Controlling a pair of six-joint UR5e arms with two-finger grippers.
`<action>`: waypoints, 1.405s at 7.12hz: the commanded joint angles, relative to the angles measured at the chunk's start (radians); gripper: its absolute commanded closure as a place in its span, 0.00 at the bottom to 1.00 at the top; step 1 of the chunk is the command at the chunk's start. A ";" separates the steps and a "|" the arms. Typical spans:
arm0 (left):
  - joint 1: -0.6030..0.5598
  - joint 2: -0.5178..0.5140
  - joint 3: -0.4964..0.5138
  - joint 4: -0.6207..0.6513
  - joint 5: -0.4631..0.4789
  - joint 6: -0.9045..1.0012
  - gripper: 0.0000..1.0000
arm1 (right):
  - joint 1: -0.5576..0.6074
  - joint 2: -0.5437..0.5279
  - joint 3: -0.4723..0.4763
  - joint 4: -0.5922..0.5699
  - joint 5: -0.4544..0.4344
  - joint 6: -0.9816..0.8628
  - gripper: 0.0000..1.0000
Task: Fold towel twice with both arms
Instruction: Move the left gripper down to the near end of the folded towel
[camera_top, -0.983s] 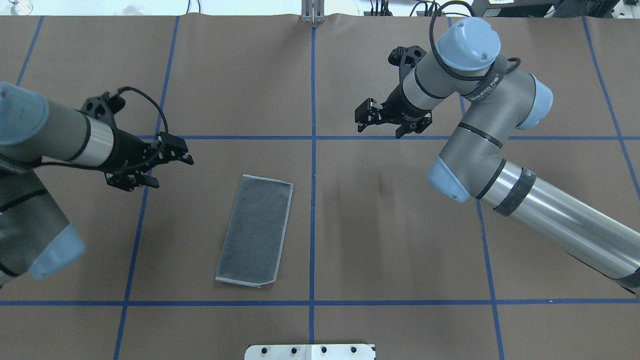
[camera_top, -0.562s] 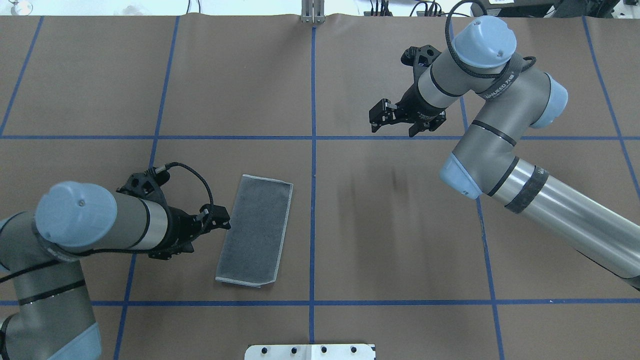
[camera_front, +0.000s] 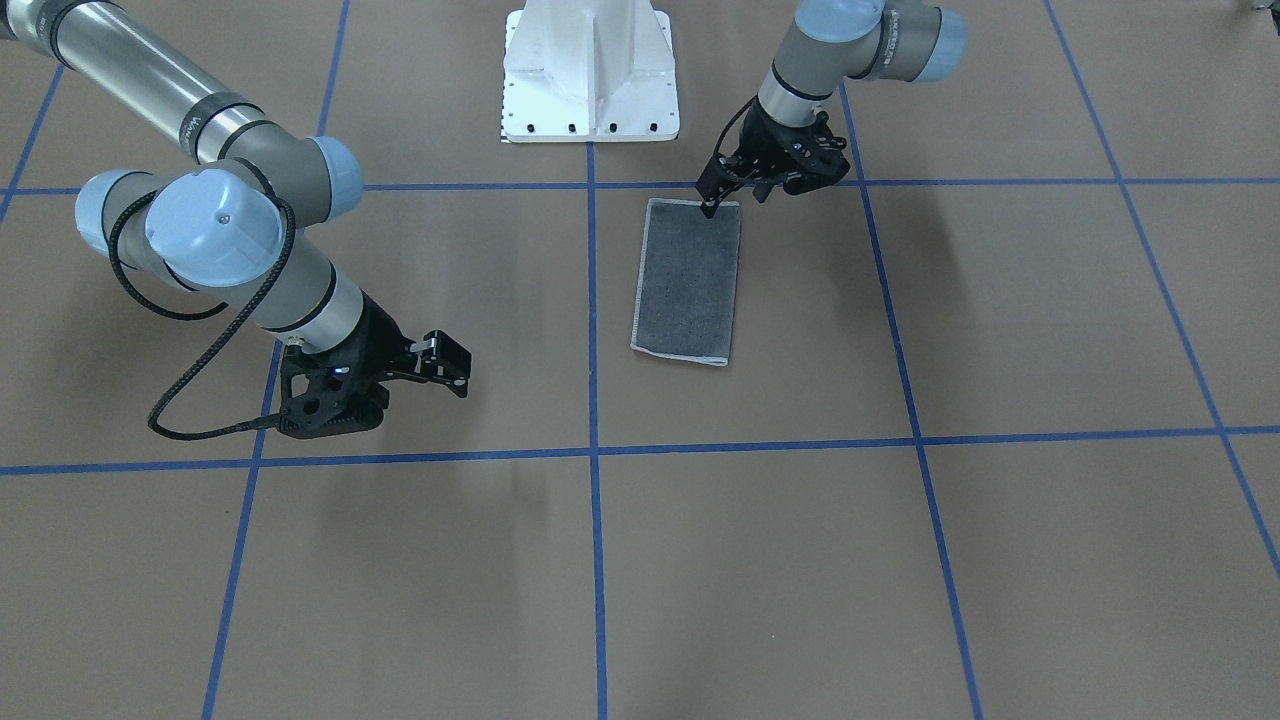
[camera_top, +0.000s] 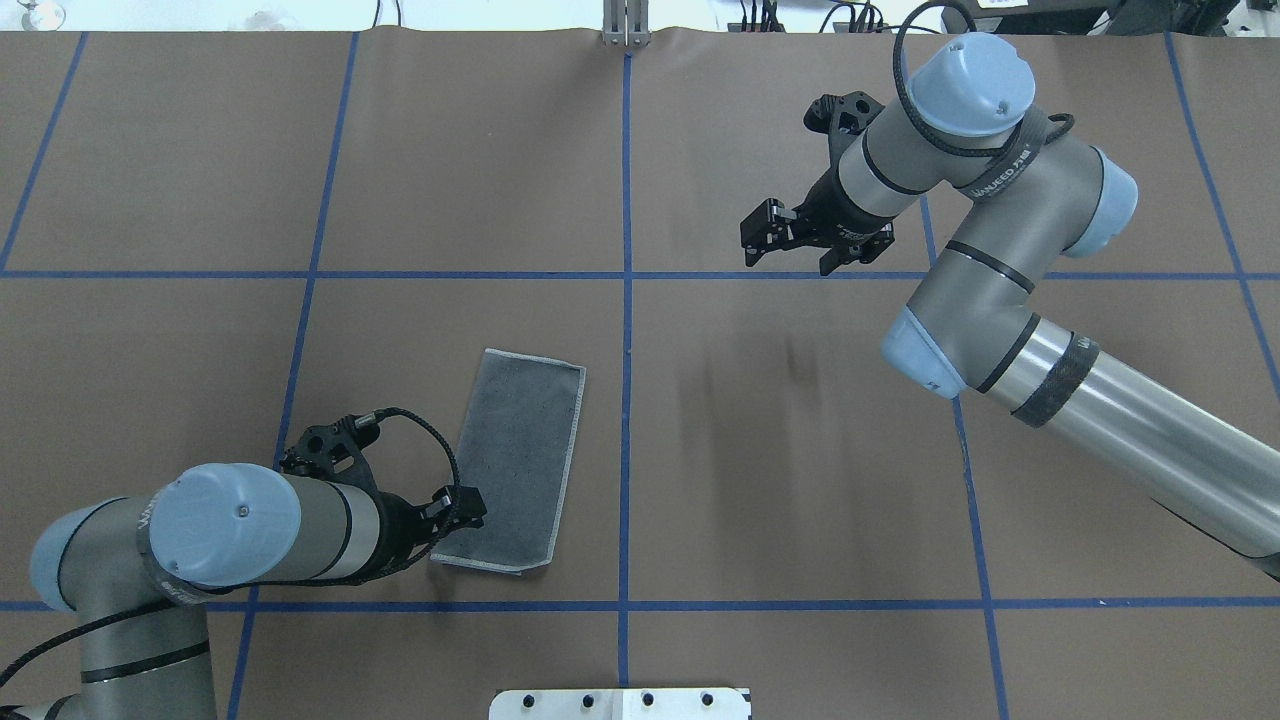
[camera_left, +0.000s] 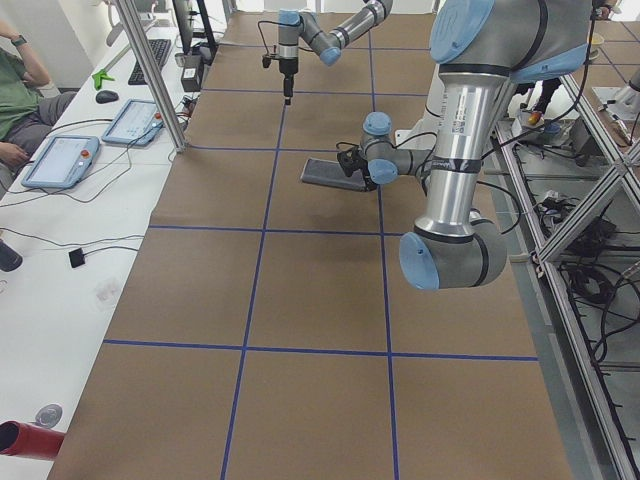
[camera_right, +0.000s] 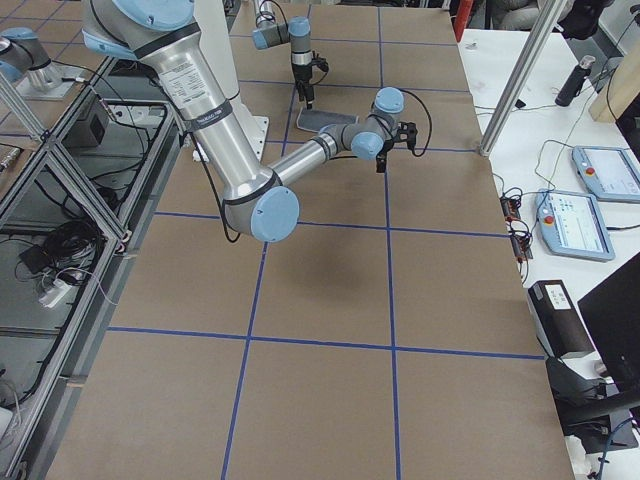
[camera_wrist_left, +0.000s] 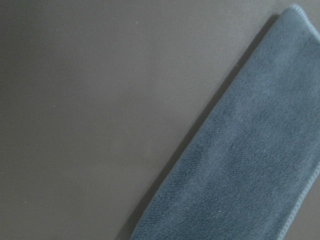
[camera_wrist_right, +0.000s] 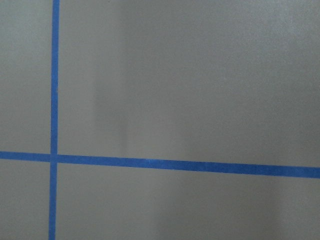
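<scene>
The overhead view looks forward and down from behind the white base (camera_top: 620, 703); the front-facing view opposes it, steeply. Both cover the towel (camera_top: 510, 460). Two side views look along the table (camera_left: 320, 300) from its ends. Wrist cameras sit close above the surface: left sees towel, right blue tape (camera_wrist_right: 175, 165).

From overhead the left gripper (camera_top: 455, 520) hides part of one long edge of the towel (camera_top: 515, 460), which the left wrist view's edges crop.
</scene>
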 joint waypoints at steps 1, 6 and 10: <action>0.014 -0.003 0.020 -0.003 0.000 -0.002 0.03 | 0.000 0.000 0.000 0.000 0.001 0.001 0.00; 0.029 -0.008 0.028 -0.003 0.000 -0.002 0.47 | 0.000 0.001 0.000 0.000 0.001 0.004 0.00; 0.028 -0.017 0.013 -0.001 -0.003 -0.003 1.00 | -0.002 0.000 0.000 0.000 0.001 0.009 0.00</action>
